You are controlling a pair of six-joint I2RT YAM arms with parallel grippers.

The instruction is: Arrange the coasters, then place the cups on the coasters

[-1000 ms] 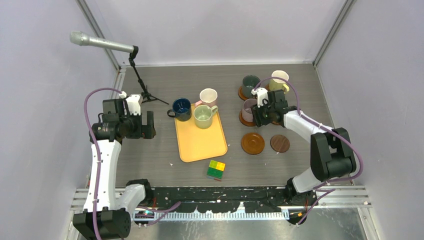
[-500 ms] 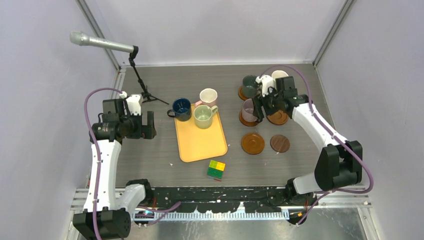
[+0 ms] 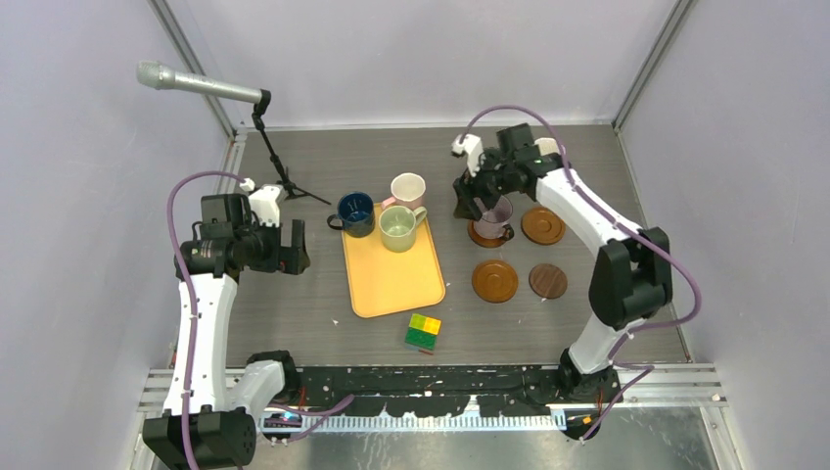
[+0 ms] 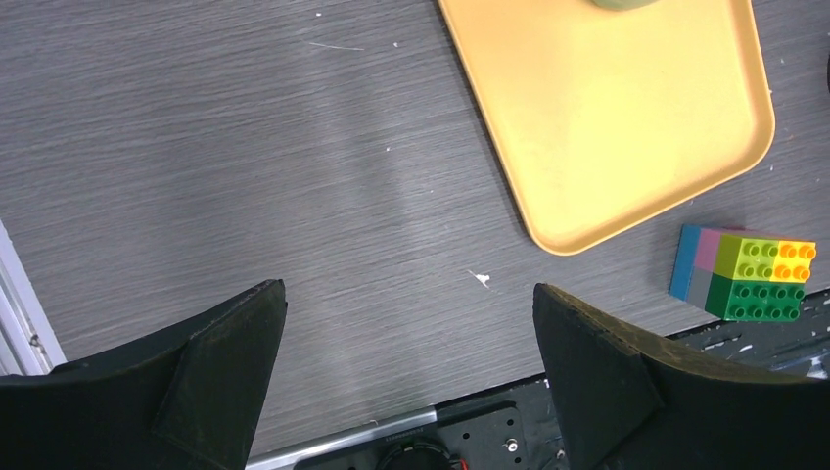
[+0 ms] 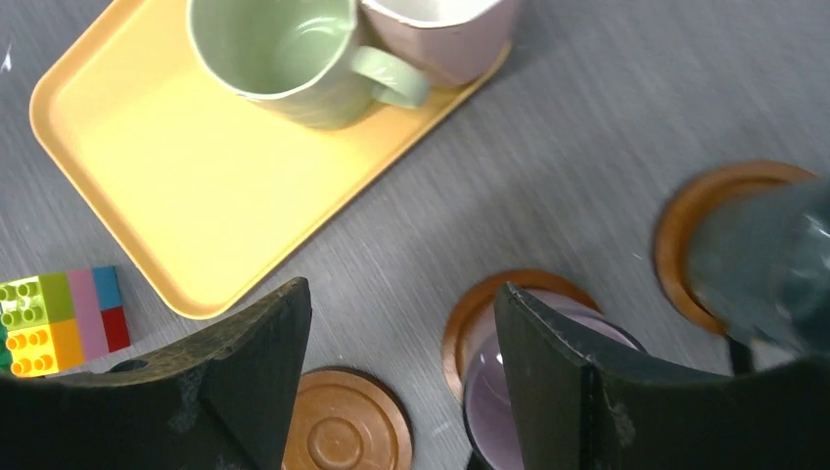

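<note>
My right gripper (image 3: 470,204) (image 5: 399,294) stands open and empty, hovering at the left of the mauve cup (image 3: 495,212) (image 5: 489,392), which sits on a coaster (image 3: 489,235) (image 5: 480,304). The dark grey-green cup (image 5: 763,264) stands on a coaster (image 5: 685,225) behind it; my arm hides it from above. Three coasters lie bare: (image 3: 542,224), (image 3: 494,280) (image 5: 343,421) and a darker one (image 3: 548,281). The light green cup (image 3: 399,227) (image 5: 284,49) and white-pink cup (image 3: 407,188) (image 5: 440,29) sit at the orange tray's (image 3: 391,274) far end, the dark blue cup (image 3: 355,212) on it too. My left gripper (image 3: 294,250) (image 4: 409,294) hangs open over bare table.
A multicoloured block (image 3: 423,331) (image 4: 744,274) (image 5: 59,318) lies near the tray's front corner. A microphone (image 3: 196,83) on a stand (image 3: 284,181) is at the back left. Walls enclose the table on three sides.
My right arm has swung back and left, off the coaster beside the mauve cup, which now lies uncovered. Its jaws have widened. The left arm has stayed put.
</note>
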